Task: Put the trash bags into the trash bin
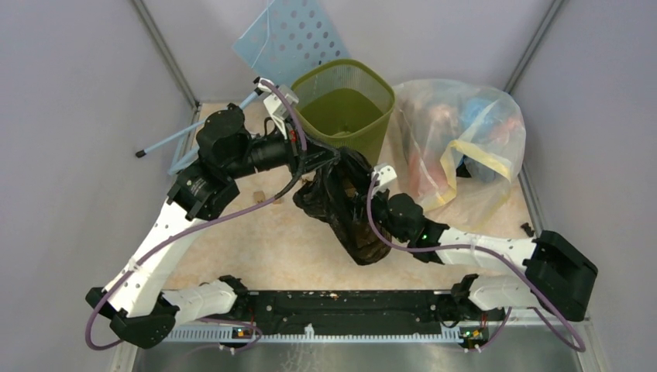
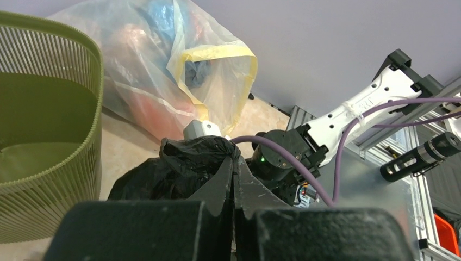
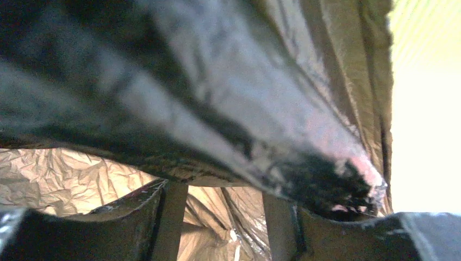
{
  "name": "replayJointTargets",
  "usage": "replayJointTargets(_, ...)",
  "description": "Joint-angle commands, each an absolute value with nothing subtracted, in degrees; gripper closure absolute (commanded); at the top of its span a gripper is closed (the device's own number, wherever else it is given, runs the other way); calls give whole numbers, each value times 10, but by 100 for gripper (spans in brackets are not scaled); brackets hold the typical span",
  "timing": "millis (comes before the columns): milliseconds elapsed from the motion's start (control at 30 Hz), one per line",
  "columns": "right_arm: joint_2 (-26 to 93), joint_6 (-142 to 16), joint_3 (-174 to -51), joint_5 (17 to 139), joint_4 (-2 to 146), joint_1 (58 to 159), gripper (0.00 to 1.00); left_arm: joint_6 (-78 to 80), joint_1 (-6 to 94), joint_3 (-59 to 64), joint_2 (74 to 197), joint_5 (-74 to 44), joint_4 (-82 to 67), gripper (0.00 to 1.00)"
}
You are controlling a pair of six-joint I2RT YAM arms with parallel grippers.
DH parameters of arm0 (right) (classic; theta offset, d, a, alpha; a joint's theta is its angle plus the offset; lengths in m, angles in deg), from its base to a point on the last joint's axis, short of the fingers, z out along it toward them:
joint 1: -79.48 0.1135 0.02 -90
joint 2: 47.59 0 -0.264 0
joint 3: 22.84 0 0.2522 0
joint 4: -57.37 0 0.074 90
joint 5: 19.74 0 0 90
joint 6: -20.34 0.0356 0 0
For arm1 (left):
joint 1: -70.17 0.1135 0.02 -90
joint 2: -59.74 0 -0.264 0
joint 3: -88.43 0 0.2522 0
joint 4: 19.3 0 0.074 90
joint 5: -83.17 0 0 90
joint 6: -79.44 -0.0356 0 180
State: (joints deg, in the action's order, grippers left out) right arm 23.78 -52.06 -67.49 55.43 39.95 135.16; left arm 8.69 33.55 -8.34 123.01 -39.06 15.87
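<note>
Beige marbled tabletop (image 1: 263,240) carries everything here. Largest on it is the clear rubbish bag (image 1: 465,139) with yellow ties, slumped at the back right just beside the trash bin (image 1: 370,139); it is no part of the job. The olive-green trash bin stands upright at the back centre, its mouth open to the top and nothing black inside it. A pale blue perforated board (image 1: 298,35) leans against the wall behind it.

The black bin liner (image 1: 349,213) hangs between the two arms, just in front of the bin and outside it, with its lower end trailing towards the near edge of the table. It is thin, glossy and heavily crinkled, gathered to a bunch at the top and loose below. Close up, the film shows a see-through brown where light passes.

The left gripper (image 2: 233,179) is pinched tight on the gathered top of the liner, near the bin's front wall, likely so that the bunch can be carried over the rim. The right gripper (image 3: 220,217) reaches into the liner's open mouth with its fingers parted; film drapes across above them and none is visibly nipped between. I judge it to be a prop for the slack rather than a grip. The liner is not yet in.
</note>
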Motion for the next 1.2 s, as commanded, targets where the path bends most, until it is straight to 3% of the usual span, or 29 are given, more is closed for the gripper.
replayJointTargets(0, 182, -575, -691, 501, 445, 1344, 47, 57, 337, -124, 1219, -406, 196, 100)
replayJointTargets(167, 149, -533, -706, 421, 545, 1300, 57, 31, 338, -109, 1205, -378, 218, 100)
replayJointTargets(333, 108, -526, -695, 375, 586, 1275, 46, 2, 338, -80, 1201, -329, 253, 100)
replayJointTargets(600, 96, -534, -696, 408, 620, 1275, 46, -30, 337, -10, 1195, -350, 293, 100)
replayJointTargets(967, 8, -626, -704, 610, 663, 1274, 35, -29, 338, 46, 1173, -309, 302, 100)
replayJointTargets(1167, -49, -635, -703, 562, 709, 1275, 16, -17, 337, 43, 1162, -268, 285, 100)
